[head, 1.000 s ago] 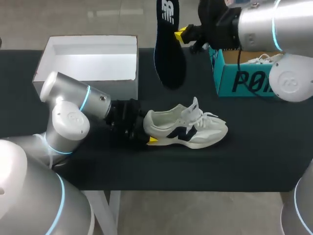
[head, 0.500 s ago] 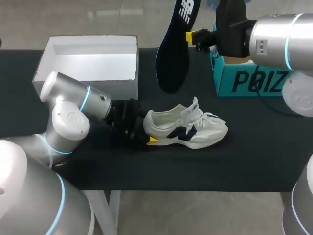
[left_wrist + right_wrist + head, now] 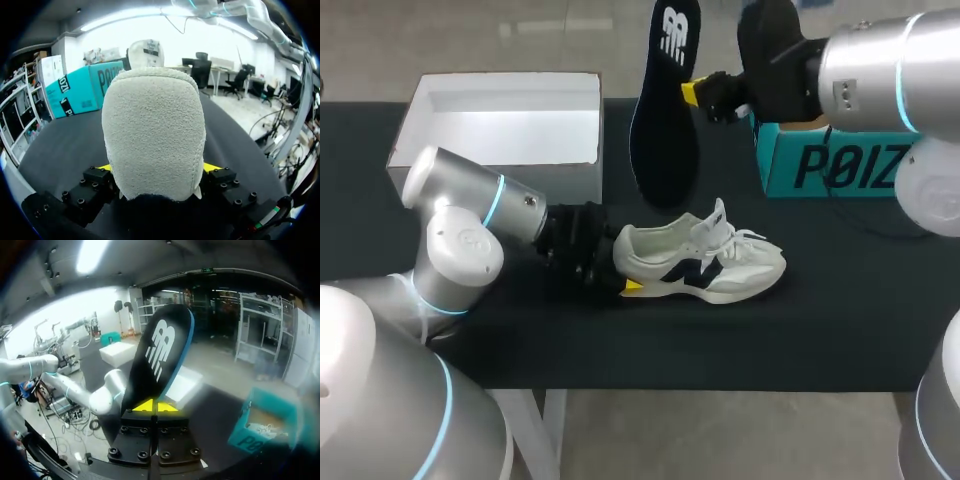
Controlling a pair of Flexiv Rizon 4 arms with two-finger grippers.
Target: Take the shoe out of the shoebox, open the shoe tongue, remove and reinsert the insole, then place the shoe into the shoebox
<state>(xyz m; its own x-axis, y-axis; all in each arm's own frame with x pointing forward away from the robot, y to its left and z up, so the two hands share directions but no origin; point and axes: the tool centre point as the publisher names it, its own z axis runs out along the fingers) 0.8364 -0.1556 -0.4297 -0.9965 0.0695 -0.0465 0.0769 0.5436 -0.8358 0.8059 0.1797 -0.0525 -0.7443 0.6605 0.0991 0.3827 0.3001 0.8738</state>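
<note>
The white and navy shoe stands on its sole on the black table, toe to the right. My left gripper is at its heel. In the left wrist view the grey heel fills the space between the fingers and both yellow tips press its sides, so the left gripper is shut on it. My right gripper hangs high above the table, shut on the edge of the dark insole. The insole hangs toe down over the shoe's opening. In the right wrist view the insole rises from the closed tips.
The open white shoebox stands at the back left, behind my left arm. A teal box stands at the back right beneath my right arm, and it also shows ahead of the shoe as the teal box.
My right gripper swung the insole to the right, then back left, and it now hangs a little lower and more upright. The left arm and shoe have not moved.
</note>
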